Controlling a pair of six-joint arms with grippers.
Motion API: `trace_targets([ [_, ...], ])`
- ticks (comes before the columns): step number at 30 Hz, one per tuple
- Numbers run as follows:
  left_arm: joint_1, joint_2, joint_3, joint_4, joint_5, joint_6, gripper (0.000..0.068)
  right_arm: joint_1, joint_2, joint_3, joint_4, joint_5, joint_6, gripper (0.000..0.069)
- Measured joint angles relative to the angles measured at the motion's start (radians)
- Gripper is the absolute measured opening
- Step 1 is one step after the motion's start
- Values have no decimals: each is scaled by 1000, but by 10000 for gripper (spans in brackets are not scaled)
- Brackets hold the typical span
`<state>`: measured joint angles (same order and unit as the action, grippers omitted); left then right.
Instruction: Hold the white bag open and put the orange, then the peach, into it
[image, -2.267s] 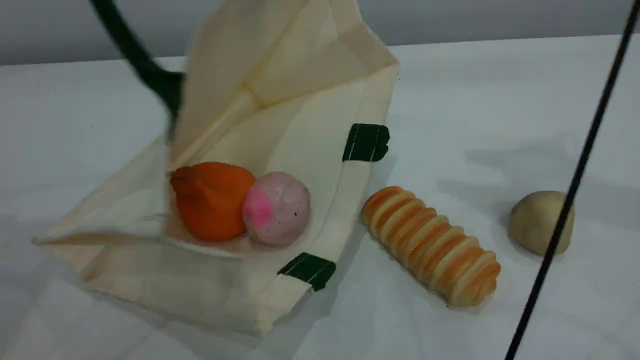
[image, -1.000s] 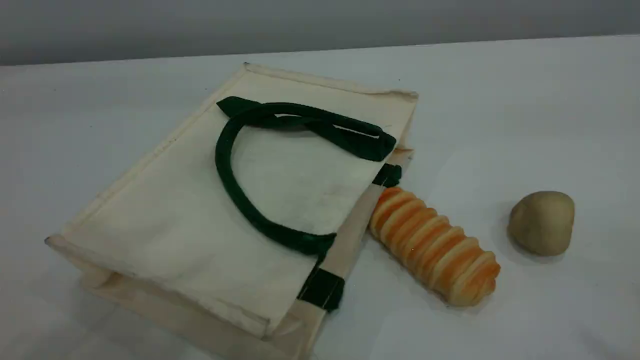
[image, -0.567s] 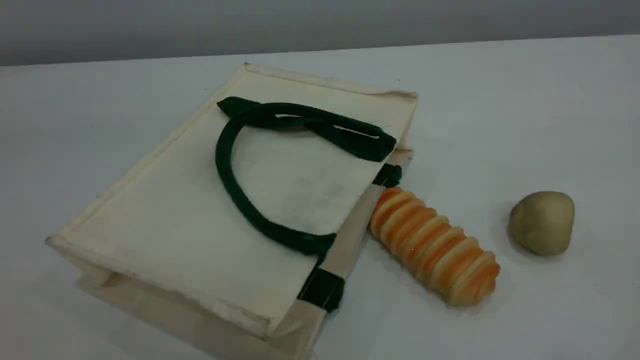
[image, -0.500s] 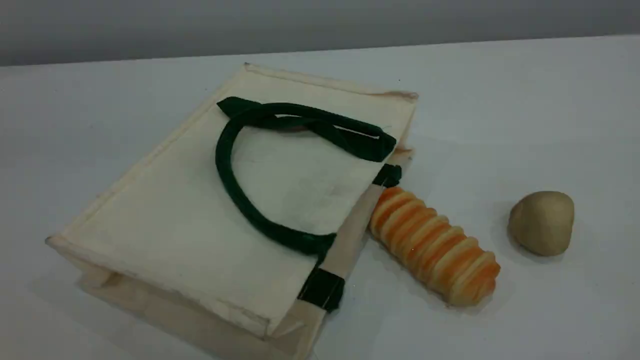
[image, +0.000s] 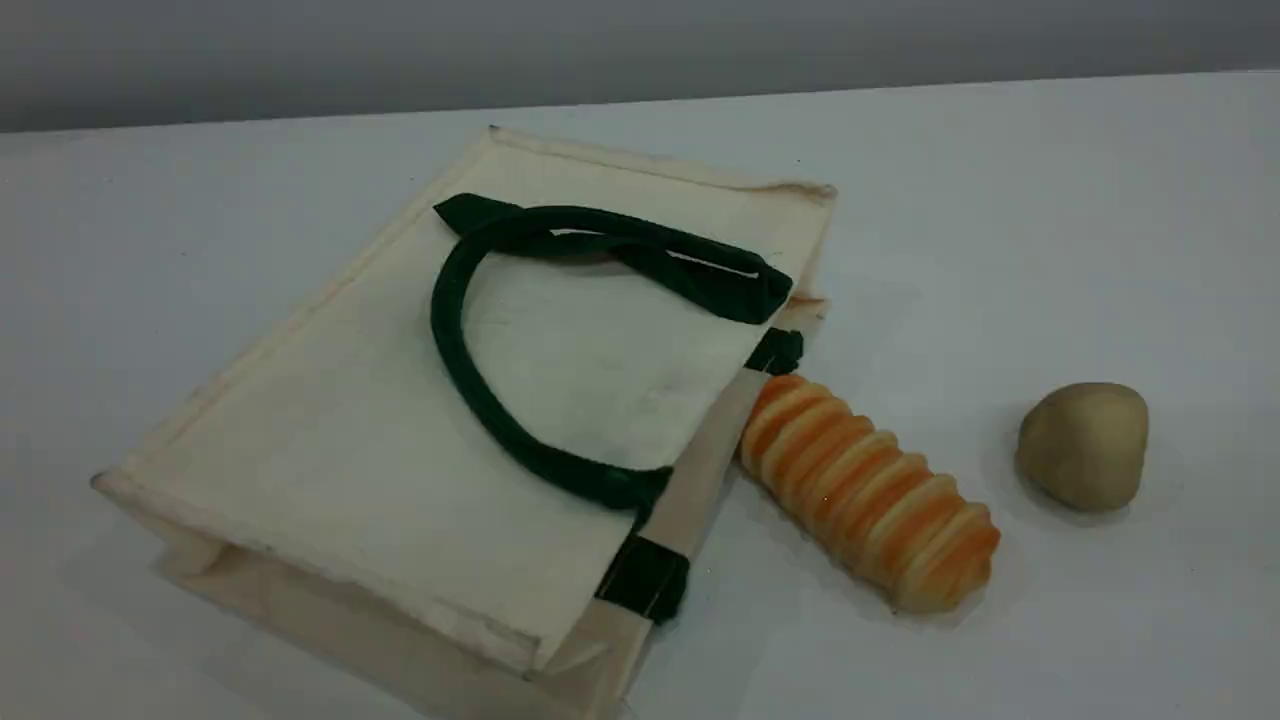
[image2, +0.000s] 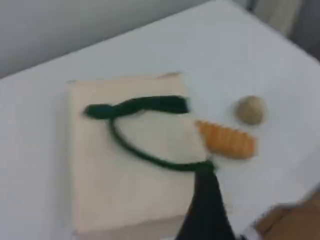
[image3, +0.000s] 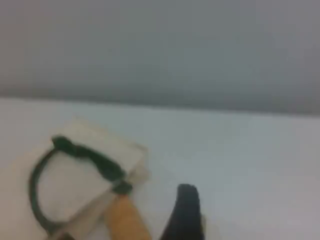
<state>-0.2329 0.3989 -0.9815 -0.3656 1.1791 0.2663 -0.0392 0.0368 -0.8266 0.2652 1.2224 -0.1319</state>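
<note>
Item one: we record the white bag (image: 400, 440) lying flat and closed on the table (image: 1000, 200), its dark green handle (image: 470, 390) looped across the top panel; the orange and the peach are not visible to us. Beside its edge we list a ridged bread roll (image: 870, 490) touching the bag, and a tan lump (image: 1083, 445) well apart. We log the left gripper (image2: 207, 212) and right gripper (image3: 186, 212) raised clear, spread, holding nothing.
</note>
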Motion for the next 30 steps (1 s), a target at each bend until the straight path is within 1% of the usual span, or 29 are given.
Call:
trace_targets([
  [2,0,-51,59,79,-45,-48,486,10,-4,52,-22,-1,-2,580],
  [5,0,-117,155,171,-47,-121,486,34,-4,128,-60,-3,-4,580],
  [7,0,-154,214,216,-47,-166,486,34,-4,169,-79,-24,-4,580],
  [9,0,-181,274,245,-47,-200,486,34,-4,208,-81,-70,0,580],
  [13,0,-210,385,254,-66,-211,486,34,-4,274,-86,-108,0,580],
  [15,0,-215,431,268,-79,-232,486,34,-4,304,-84,-115,0,580],
  [18,0,-215,474,272,-92,-234,486,33,-4,321,-78,-165,0,580],
  [30,0,-215,479,271,-101,-235,486,31,-4,321,-80,-155,0,580],
])
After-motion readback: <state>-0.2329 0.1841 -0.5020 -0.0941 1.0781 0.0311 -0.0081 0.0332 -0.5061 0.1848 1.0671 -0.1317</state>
